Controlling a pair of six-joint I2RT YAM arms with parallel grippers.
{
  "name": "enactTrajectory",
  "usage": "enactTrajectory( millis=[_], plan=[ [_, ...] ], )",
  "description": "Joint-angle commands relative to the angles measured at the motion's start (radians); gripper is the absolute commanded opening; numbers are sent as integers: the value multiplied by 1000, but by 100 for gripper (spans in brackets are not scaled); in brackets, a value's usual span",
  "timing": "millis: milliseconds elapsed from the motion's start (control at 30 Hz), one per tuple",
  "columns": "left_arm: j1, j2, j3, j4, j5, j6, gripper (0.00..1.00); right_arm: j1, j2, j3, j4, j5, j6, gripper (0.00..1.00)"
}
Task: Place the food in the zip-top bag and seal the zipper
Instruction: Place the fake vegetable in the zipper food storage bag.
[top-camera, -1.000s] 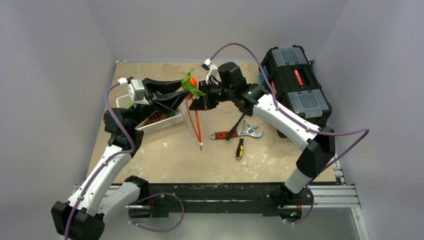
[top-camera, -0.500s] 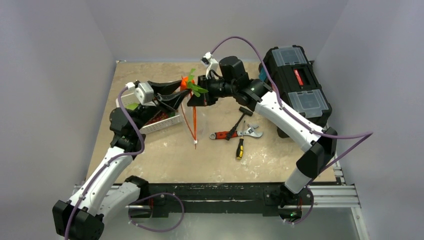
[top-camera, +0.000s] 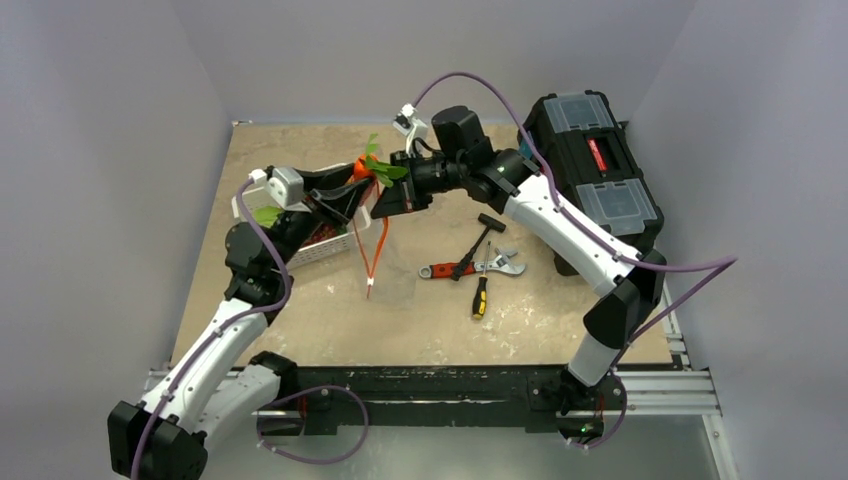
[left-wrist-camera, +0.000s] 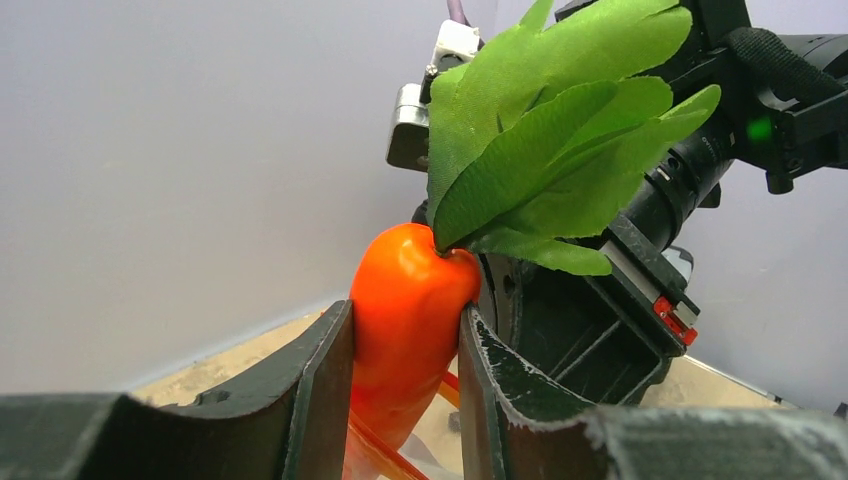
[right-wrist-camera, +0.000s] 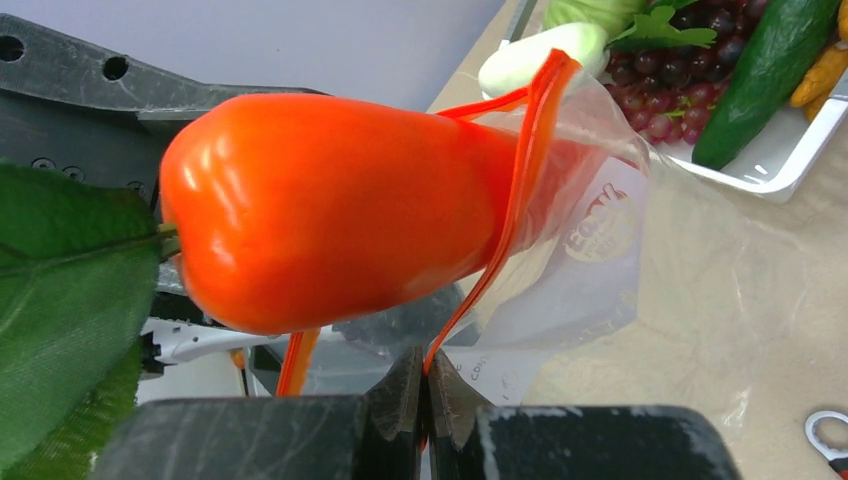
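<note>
And the pair barely drifts! Compared with a second ago, both arms have shifted only a little. The hanging zip-top bag (right-wrist-camera: 600, 270) has swung a little, still over the bare table (top-camera: 330, 310).

The left gripper (left-wrist-camera: 405, 350) is part-way closed, clamped on the orange carrot (right-wrist-camera: 330, 210) at its thick end, with the leaves (left-wrist-camera: 550, 150) fanned above. The right gripper (right-wrist-camera: 423, 385) is fully closed, pinching the red-orange zipper (right-wrist-camera: 520, 170) to hold the mouth open in the air.

The right wrist view tells it: the carrot's narrow end is already past the strip and inside the clear film, while the fat shoulder is outside.

So the insertion looks under way, not finished. I'd say a deeper push and a release come next. The risk is the rim slipping from that thin pinch.

The grapes (right-wrist-camera: 680, 100) and cucumber (right-wrist-camera: 765, 70) lie in the basket, so plenty remains, and sealing is a long way off.
</note>
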Motion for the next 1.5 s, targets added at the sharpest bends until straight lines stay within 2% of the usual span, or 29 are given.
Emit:
enactTrajectory(
  millis=[0,33,133,200,267,333,467,600,733,833,1000,1100,1333,1467],
  plan=[
    [-4,-23,-15,19,-53,-84,23,-2,1,38,-15,-66,25,0],
    [-4,-33,-13,-7,-63,-101,32,-4,2,34,-7,-73,38,0],
    [-3,-89,-6,-159,-114,-161,70,-18,5,13,40,-116,89,0],
    [-3,-137,-20,-212,-138,-187,88,-32,17,1,72,-170,115,0],
    [-2,-178,-20,-279,-173,-205,99,-53,39,-5,92,-217,134,0],
    [3,-184,21,-424,-228,-236,100,-65,61,-6,94,-240,149,0],
    [8,-170,112,-686,-231,-307,100,-66,84,-14,128,-248,196,0],
    [8,-200,155,-823,-212,-323,100,-67,92,-35,154,-234,227,0],
    [9,-233,231,-962,-225,-272,98,-66,88,-46,153,-218,223,0],
    [9,-222,300,-1105,-273,-295,90,-67,78,-34,127,-162,204,0],
    [8,-181,262,-1099,-67,-446,75,-66,100,-4,85,-144,201,0],
    [6,-143,244,-1104,28,-480,74,-66,102,1,71,-127,196,0],
    [-30,-86,258,-1120,87,-437,69,-62,74,15,-25,-16,108,0],
    [-37,-84,310,-1177,62,-377,71,-45,68,111,-224,162,-59,0]
  ],
)
